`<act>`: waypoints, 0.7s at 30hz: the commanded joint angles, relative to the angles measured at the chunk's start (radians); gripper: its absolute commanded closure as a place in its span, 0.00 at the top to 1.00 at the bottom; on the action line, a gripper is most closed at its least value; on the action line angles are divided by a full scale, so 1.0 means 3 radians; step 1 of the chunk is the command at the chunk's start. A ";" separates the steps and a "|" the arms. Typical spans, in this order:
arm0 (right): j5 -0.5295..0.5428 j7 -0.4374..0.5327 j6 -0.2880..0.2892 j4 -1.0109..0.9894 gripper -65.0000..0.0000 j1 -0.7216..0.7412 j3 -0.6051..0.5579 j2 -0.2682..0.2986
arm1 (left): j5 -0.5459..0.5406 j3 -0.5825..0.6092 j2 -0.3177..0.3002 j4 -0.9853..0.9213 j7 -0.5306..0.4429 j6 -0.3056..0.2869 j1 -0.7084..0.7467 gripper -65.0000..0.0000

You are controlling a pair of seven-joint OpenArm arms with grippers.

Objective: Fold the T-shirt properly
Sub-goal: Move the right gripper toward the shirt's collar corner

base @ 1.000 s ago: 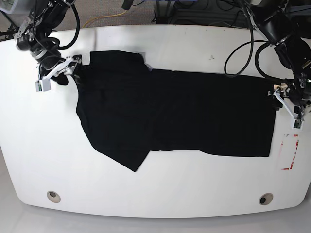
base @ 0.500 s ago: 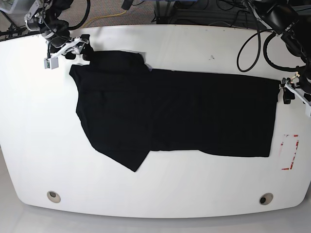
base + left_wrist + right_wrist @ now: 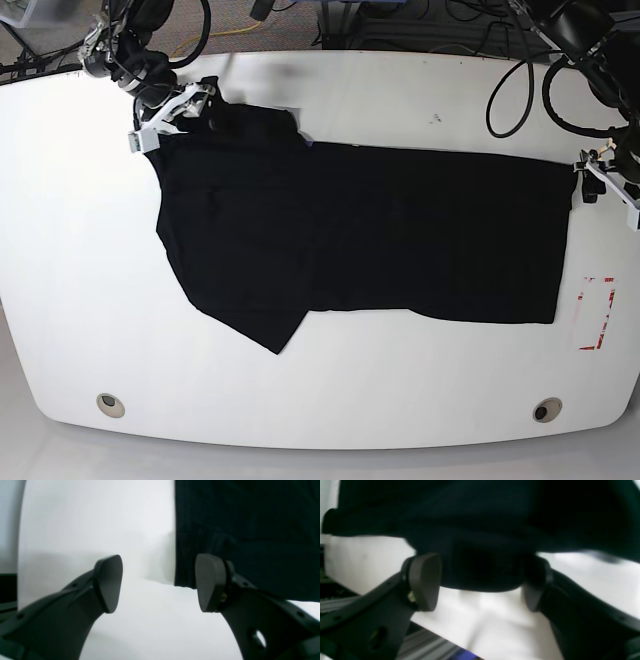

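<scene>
The black T-shirt (image 3: 380, 230) lies spread flat across the white table (image 3: 80, 260), with one sleeve pointing toward the front left. My right gripper (image 3: 200, 108) is at the shirt's far left corner. In the right wrist view it (image 3: 480, 583) stands open, and a bunched fold of the T-shirt (image 3: 482, 565) sits between its fingers. My left gripper (image 3: 592, 185) hovers at the shirt's right edge. Seen from the left wrist, it (image 3: 158, 583) is open over bare table, its right finger (image 3: 208, 582) overlapping a corner of the T-shirt (image 3: 250, 530).
A white label with red marks (image 3: 597, 313) lies near the table's right edge. Two round grommets (image 3: 110, 404) (image 3: 547, 409) sit along the front. Cables (image 3: 510, 90) hang over the back right corner. The table's far edge runs just behind my right gripper.
My right gripper swung back and then right along the far edge onto the shirt's far left corner. The left gripper drifted slightly up and outward at the right edge.
</scene>
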 commanded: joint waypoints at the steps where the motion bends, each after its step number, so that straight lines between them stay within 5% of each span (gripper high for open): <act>1: -0.0063 -0.0075 -0.0030 0.0004 0.61 -0.0025 0.0013 -0.0080 | -0.0039 -0.0008 -0.0070 0.0068 -0.0062 0.0006 -0.0035 0.65; 10: -0.0048 -0.0075 -0.0025 0.0065 0.01 0.0067 -0.0013 -0.0080 | -0.0029 -0.0008 -0.0075 0.0063 -0.0062 0.0006 -0.0030 0.65; 21: -0.0032 -0.0101 0.0006 0.0776 0.00 0.0174 -0.0023 -0.0060 | -0.0029 0.0007 -0.0075 0.0042 -0.0062 0.0006 0.0016 0.65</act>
